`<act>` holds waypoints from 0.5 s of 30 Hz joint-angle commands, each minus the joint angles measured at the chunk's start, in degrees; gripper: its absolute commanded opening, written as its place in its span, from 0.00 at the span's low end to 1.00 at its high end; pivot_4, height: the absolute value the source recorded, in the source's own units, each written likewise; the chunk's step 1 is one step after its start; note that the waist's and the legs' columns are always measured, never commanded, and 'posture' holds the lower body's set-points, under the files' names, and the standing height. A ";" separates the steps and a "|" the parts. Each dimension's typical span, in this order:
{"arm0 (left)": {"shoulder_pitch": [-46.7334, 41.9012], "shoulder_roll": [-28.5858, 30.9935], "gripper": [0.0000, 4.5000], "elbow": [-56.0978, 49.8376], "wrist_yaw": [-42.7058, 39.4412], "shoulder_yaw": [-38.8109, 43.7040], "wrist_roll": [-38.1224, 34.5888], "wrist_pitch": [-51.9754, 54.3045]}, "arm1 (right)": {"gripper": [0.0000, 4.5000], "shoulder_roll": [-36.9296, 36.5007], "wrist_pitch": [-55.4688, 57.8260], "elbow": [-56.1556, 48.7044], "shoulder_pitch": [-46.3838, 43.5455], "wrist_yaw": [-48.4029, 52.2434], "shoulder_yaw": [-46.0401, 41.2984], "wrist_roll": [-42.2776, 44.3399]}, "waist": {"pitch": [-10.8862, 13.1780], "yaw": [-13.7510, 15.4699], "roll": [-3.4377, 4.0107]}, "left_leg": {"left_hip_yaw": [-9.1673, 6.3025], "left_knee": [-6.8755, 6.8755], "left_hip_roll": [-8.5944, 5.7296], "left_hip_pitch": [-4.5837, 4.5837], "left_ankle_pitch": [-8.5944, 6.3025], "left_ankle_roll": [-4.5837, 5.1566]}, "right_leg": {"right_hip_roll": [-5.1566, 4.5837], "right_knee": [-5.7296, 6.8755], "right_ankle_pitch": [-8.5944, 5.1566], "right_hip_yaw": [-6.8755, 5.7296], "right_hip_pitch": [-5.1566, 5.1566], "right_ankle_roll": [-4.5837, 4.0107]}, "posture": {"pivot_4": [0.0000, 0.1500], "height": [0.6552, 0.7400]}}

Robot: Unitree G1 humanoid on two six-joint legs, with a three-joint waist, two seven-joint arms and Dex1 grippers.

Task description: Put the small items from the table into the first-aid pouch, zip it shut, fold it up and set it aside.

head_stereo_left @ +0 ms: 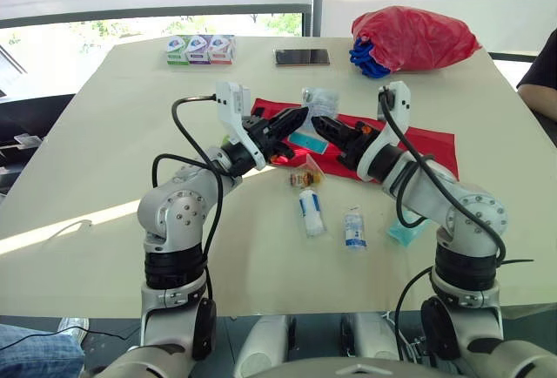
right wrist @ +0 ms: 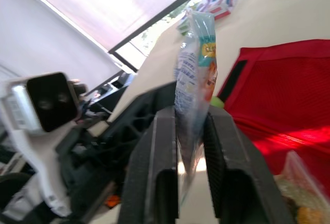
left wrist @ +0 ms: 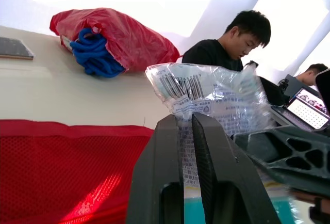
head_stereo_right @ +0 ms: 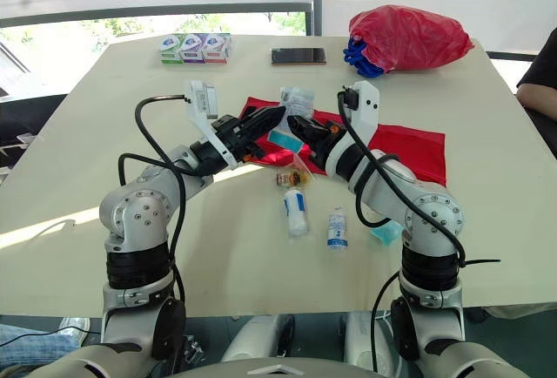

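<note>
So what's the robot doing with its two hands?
It's packing a first-aid kit. The left gripper and right gripper meet above the red pouch, which is spread flat. Both sets of jaws are shut on a clear packet, seemingly the same one. A white roll and a small bottle lie on the table, not packed yet.

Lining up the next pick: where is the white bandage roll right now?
In the head views the bandage roll lies on the bare table, just left of the small white bottle and nearer the robot than the red pouch.
</note>
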 commanded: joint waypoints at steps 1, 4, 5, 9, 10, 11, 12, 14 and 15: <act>-0.13 0.67 0.00 -2.12 -1.06 0.27 -1.45 -1.37 | 0.01 -0.55 -2.19 -1.11 -0.06 -0.44 -0.86 -0.08 | 0.00 0.03 0.00 | 0.00 0.00 0.00 0.01 0.00 0.00 | 0.00 0.00 0.00 0.00 0.00 0.00 | 1.00 1.00; -0.25 1.04 0.00 -1.51 -1.37 0.47 -1.30 -1.57 | 0.01 -0.91 -2.25 -1.03 0.18 -0.17 -0.62 -0.38 | 0.00 0.00 0.00 | 0.01 0.00 0.00 0.01 0.00 0.00 | 0.00 0.00 0.00 0.00 0.00 0.00 | 1.00 1.00; -0.30 1.15 0.00 -1.34 -1.50 0.56 -1.33 -1.57 | 0.01 -0.90 -2.28 -1.04 0.21 -0.20 -0.51 -0.46 | 0.00 0.01 0.00 | 0.00 0.00 0.00 0.01 0.00 0.00 | 0.01 0.00 0.00 0.01 0.00 0.00 | 1.00 1.00; -0.86 2.32 0.00 -0.12 -3.11 0.99 -1.51 -1.62 | 0.01 -1.53 -2.25 -0.76 0.30 -0.33 -0.46 -0.79 | 0.01 -0.03 0.01 | 0.01 -0.01 0.00 0.01 0.00 0.00 | 0.02 0.00 0.00 0.01 0.00 0.00 | 1.00 1.00; -1.02 2.69 0.00 0.29 -3.46 1.24 -1.63 -1.59 | 0.01 -1.96 -2.24 -0.68 0.40 -0.31 -0.47 -0.89 | 0.01 -0.03 0.01 | 0.01 -0.01 0.00 0.01 0.00 0.00 | 0.02 0.00 0.00 0.01 0.00 0.00 | 1.00 1.00; -1.12 3.08 0.00 0.60 -3.92 1.35 -1.72 -1.59 | 0.01 -2.36 -2.27 -0.60 0.49 -0.25 -0.49 -0.95 | 0.01 0.00 0.01 | 0.01 -0.01 0.00 0.01 0.00 0.00 | 0.02 0.00 0.00 0.01 -0.01 0.00 | 1.00 1.00; -1.15 3.83 0.00 0.89 -4.60 1.43 -1.69 -1.62 | 0.01 -2.88 -2.36 -0.56 0.65 -0.05 -0.64 -1.03 | 0.01 0.01 0.01 | 0.01 -0.01 0.00 0.01 0.00 0.00 | 0.02 0.00 0.00 0.00 -0.02 0.00 | 1.00 1.00; -1.06 5.88 0.21 1.35 -6.72 1.59 -2.00 -1.19 | 0.01 -3.97 -2.57 -0.49 1.07 0.53 -1.21 -0.80 | 0.01 -0.02 0.01 | 0.01 -0.01 0.00 0.01 0.00 0.00 | 0.02 -0.01 0.00 0.01 -0.02 0.00 | 1.00 1.00; -0.99 6.87 0.29 1.48 -7.90 1.67 -2.25 -1.13 | 0.01 -4.58 -2.64 -0.59 1.30 0.96 -1.44 -0.62 | 0.01 0.02 0.02 | 0.00 -0.01 0.00 0.01 0.00 0.00 | 0.02 -0.01 0.00 0.00 -0.02 0.00 | 1.00 1.00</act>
